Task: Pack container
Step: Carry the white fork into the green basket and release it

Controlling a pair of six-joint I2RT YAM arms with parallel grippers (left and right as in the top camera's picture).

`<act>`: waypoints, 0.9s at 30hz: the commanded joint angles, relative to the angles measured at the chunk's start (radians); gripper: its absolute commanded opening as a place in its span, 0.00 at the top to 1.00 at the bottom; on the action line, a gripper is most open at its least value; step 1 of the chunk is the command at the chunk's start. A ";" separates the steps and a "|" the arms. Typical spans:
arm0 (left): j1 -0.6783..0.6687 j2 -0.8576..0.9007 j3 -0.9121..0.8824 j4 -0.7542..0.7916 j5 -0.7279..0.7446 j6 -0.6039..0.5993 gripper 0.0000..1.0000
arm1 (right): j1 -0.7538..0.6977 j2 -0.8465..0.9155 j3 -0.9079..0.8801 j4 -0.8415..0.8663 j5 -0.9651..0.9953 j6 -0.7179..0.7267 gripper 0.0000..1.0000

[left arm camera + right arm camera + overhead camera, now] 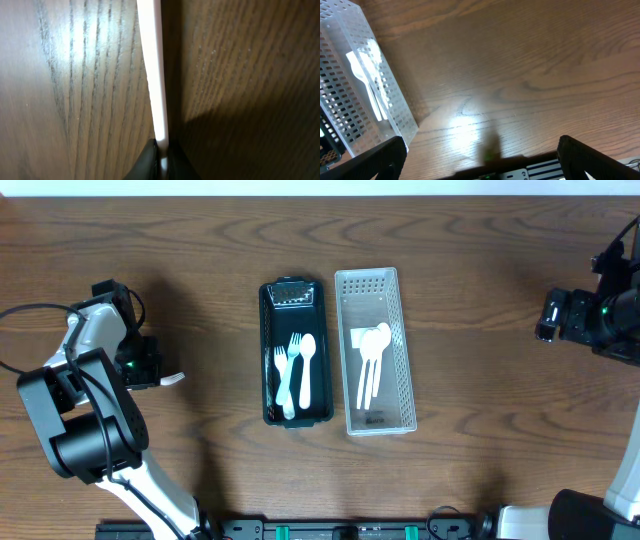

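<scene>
A black container (296,352) stands at the table's middle and holds two white forks (291,370) and a white spoon (306,370). My left gripper (160,379) is at the far left, shut on a thin white utensil (152,75) seen edge-on, whose end shows in the overhead view (174,379). My right gripper (480,150) is open and empty over bare wood at the far right (560,317).
A clear perforated tray (375,352) with white spoons (372,360) stands right of the black container; it also shows at the left of the right wrist view (360,95). Bare wood lies between each arm and the containers.
</scene>
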 commanded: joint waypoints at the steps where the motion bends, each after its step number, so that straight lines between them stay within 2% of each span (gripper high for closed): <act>1: -0.005 0.027 0.008 -0.008 -0.002 0.077 0.94 | -0.009 0.001 -0.001 -0.002 0.000 0.002 0.01; 6: -0.023 -0.023 0.011 -0.012 -0.026 0.106 0.94 | -0.009 0.001 -0.001 -0.002 0.000 0.002 0.01; 9: -0.045 -0.074 0.022 -0.012 -0.039 0.164 0.95 | -0.009 0.001 -0.001 -0.002 0.000 0.002 0.01; 18: -0.201 -0.298 0.092 -0.087 -0.042 0.502 0.94 | -0.008 0.001 -0.001 -0.003 -0.001 0.002 0.01; 27: -0.507 -0.473 0.150 -0.160 -0.042 0.790 0.94 | -0.008 0.001 -0.001 0.000 -0.001 0.002 0.01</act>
